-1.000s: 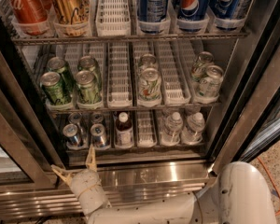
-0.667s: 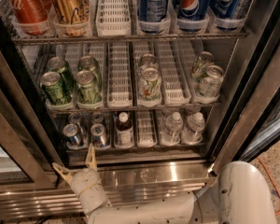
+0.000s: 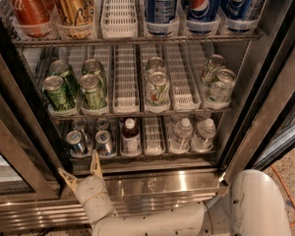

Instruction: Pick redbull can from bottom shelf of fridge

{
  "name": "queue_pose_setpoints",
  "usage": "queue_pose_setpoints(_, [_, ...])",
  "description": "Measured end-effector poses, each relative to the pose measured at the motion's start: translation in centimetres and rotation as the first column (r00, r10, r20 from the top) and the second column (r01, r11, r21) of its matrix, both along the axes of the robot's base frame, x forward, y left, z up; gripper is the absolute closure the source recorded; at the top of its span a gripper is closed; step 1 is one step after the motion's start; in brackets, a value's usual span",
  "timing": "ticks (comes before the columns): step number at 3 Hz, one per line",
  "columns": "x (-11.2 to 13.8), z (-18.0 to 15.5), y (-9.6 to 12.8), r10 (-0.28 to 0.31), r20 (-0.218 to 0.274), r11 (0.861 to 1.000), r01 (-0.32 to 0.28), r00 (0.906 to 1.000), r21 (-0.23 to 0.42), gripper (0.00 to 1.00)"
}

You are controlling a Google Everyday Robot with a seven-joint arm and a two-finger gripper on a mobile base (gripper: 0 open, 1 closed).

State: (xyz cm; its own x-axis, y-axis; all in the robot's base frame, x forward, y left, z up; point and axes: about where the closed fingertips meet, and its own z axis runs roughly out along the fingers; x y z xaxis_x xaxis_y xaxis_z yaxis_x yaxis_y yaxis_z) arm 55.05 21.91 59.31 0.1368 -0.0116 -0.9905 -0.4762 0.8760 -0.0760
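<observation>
— Where was the redbull can [image 3: 104, 142]?
— Front left on the bottom shelf [image 3: 152, 161] of the fridge [image 3: 253, 102], at one o'clock from the gripper [image 3: 78, 163], which hung empty below the lip, fingers spread wide.
— How would it handle?
— Probably light, rigid and slick, so best pinched mid-body. Seen from above, its side showed plainly. A twin can [image 3: 74, 141] crowded it at nine o'clock.

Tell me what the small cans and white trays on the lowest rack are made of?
The redbull can looks like shiny metal, its top glinting. The lane tray seems matte white plastic, slotted. The gripper, open, hovers in front of those cans.
</observation>
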Motion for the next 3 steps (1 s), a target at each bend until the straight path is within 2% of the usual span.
queue_pose_setpoints(1, [0.3, 0.1, -0.1, -0.007, 0.008, 1.000, 0.007, 0.9999, -0.003, 0.25])
queue_pose_setpoints(2, [1.5, 0.6, -0.2, -0.023, 0.037, 1.000, 0.023, 0.9991, -0.003, 0.31])
queue_pose_setpoints(3, [2.2, 0.5, 0.1, -0.029, 0.038, 1.000, 0.029, 0.9988, 0.010, 0.33])
